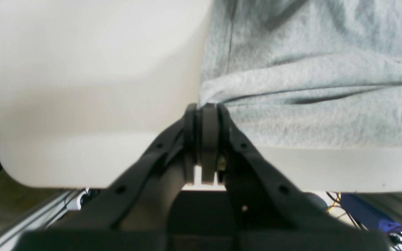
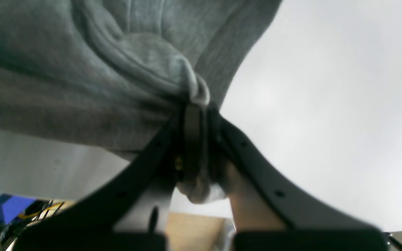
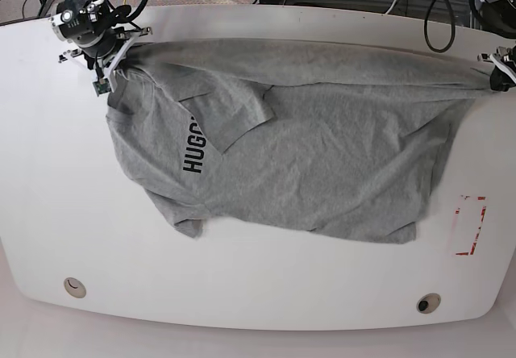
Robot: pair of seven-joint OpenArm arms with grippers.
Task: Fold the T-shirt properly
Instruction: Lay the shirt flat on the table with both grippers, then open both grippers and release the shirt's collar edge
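The T-shirt lies spread and rumpled on the white worktop, one part flopped over, no neat fold made yet. The left tool and right tool each pinch a far corner, clamped tight.
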